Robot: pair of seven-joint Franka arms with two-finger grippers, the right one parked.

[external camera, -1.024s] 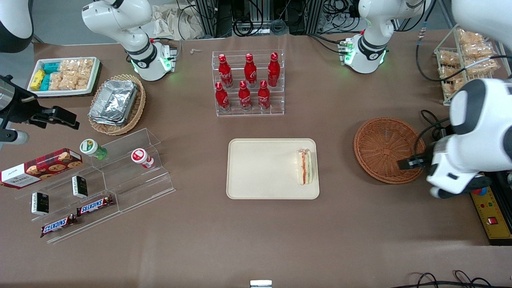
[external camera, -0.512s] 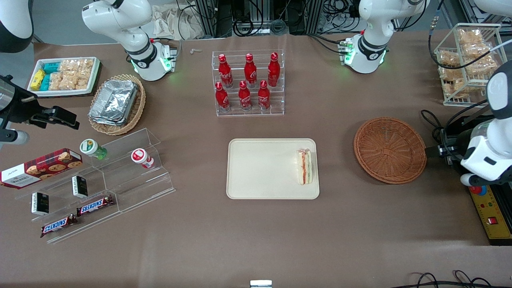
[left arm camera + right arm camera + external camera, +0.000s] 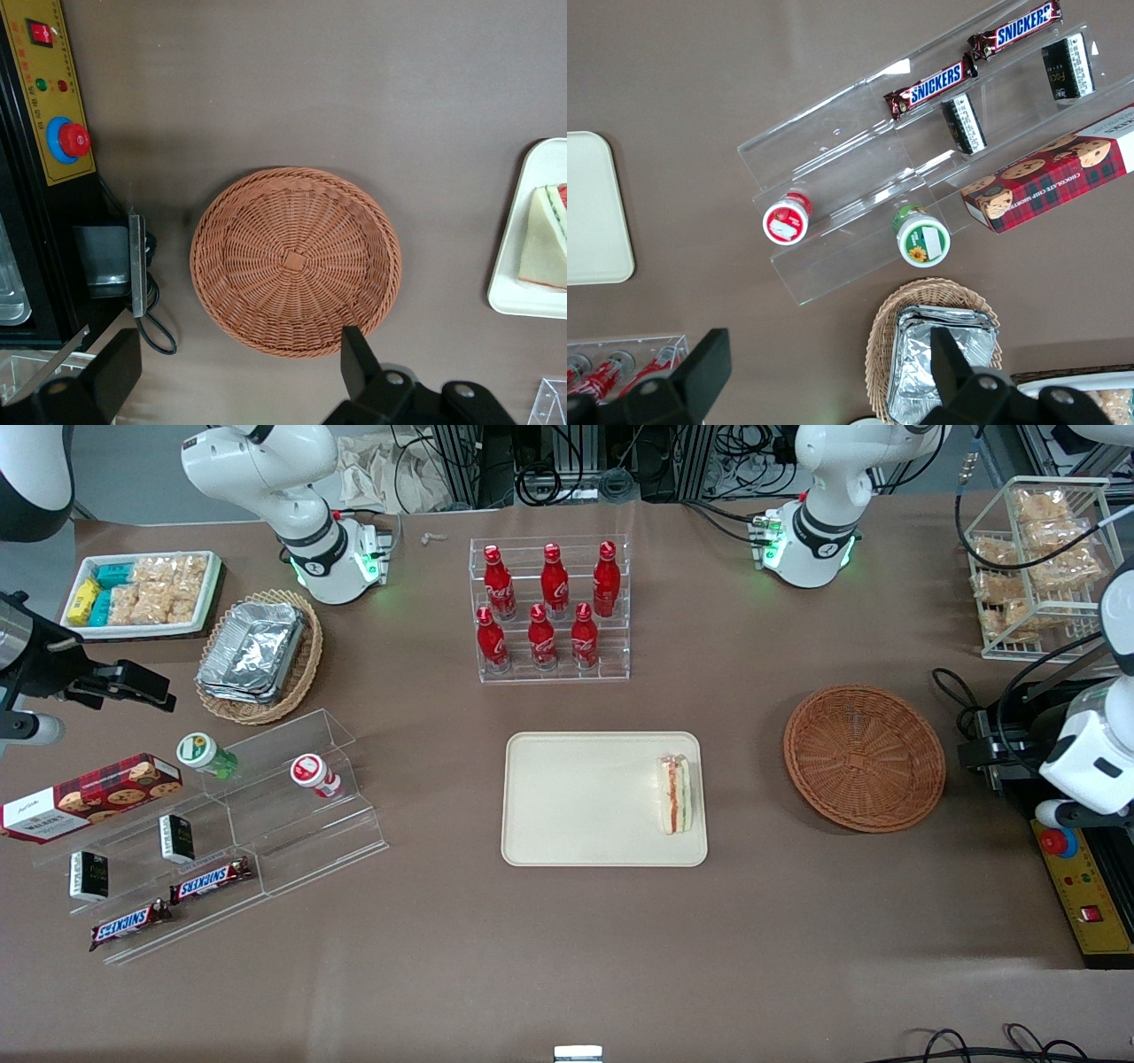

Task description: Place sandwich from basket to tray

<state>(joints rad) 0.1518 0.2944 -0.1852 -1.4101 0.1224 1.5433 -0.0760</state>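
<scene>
1. I take the tray [image 3: 585, 797] as my landmark: the sandwich [image 3: 674, 794] lies on it, at the end nearest the basket [image 3: 864, 757], just inside the low rim, its red and green filling edge facing up.
2. The basket sits on the counter [image 3: 567, 957] beside the tray, toward the working arm's end, apart from it, with nothing inside (the wrist view shows only bare weave).
3. My hand [image 3: 239, 372] hangs above the counter well away from the tray, out past the basket toward the working arm's end; its fingers [image 3: 357, 354] are spread wide and grasp nothing.
4. In the wrist view the basket [image 3: 295, 260] lies below the spread fingers, and a corner of the tray [image 3: 530, 292] with the sandwich [image 3: 542, 252] shows beside it.
5. A yellow control box [image 3: 1085, 895] with a red button sits at the working arm's end, farther from the tray than the basket is.
6. A clear rack of red bottles [image 3: 549, 611] stands farther from the front camera than the tray.
</scene>
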